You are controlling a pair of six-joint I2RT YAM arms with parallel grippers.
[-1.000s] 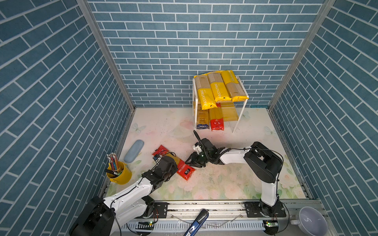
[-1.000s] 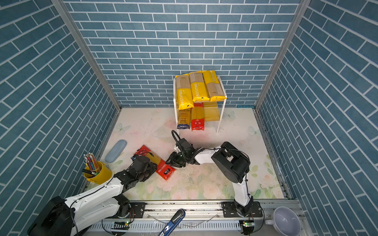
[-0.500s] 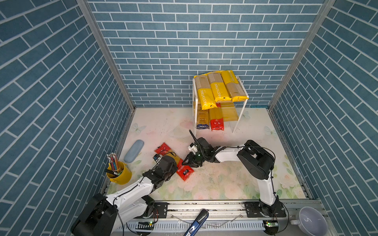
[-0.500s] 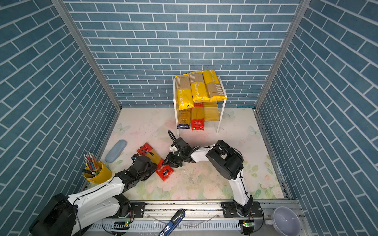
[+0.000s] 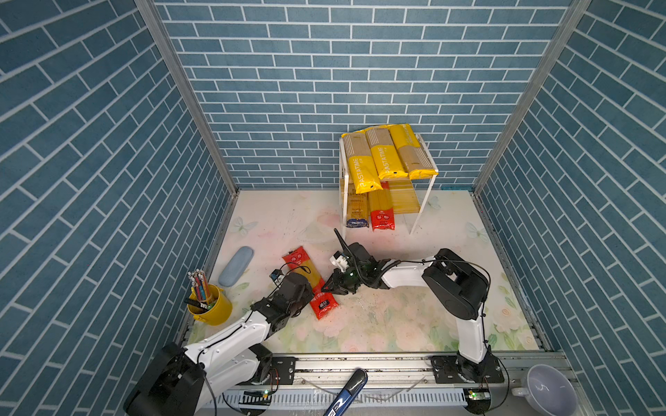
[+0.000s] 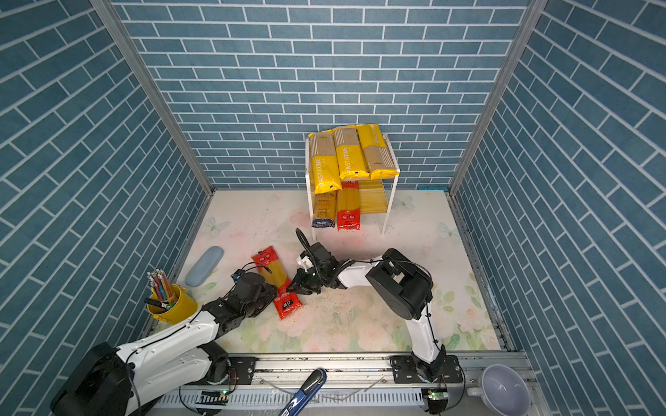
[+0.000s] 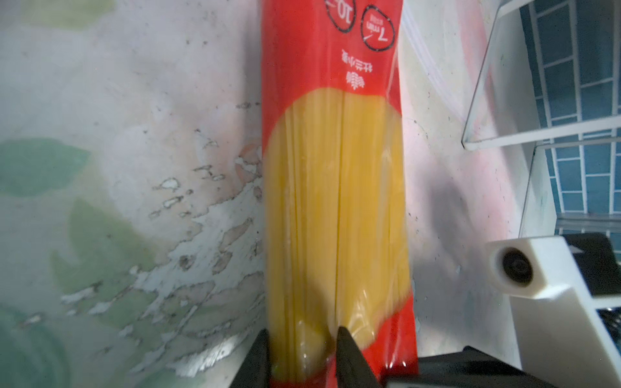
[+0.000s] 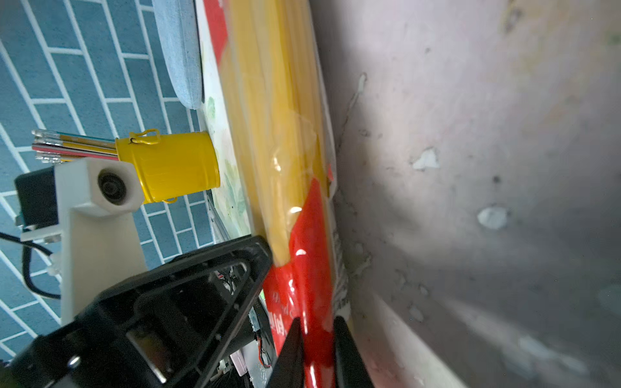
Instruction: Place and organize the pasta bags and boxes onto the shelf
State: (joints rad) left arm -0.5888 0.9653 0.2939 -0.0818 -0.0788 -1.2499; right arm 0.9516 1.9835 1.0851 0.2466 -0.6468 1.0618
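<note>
A red-ended pasta pack [image 5: 309, 277] lies on the floor mat, left of middle in both top views. My left gripper [image 7: 302, 352] is shut on one side of its clear window, one finger on top. My right gripper [image 8: 317, 349] is shut on the edge of its near red end [image 6: 288, 304], reaching in from the right. The shelf [image 5: 429, 173] stands at the back wall. Three yellow PASTATIME packs [image 5: 382, 158] lie on its top board. A dark-blue-ended pack [image 5: 356, 212] and a red-ended pack [image 5: 382, 212] lie on the lower board.
A grey-blue case [image 5: 236, 265] lies left of the pack. A yellow cup of pencils [image 5: 211, 306] stands by the left wall. A grey bowl [image 5: 547, 392] and a blue-handled tool [image 5: 346, 392] sit by the front rail. The lower board's right part [image 5: 405, 201] is bare.
My right gripper moved left to the floor pack and closed on its near edge. The pack's far end swung right, so it lies more lengthwise. My left gripper stays on it.
</note>
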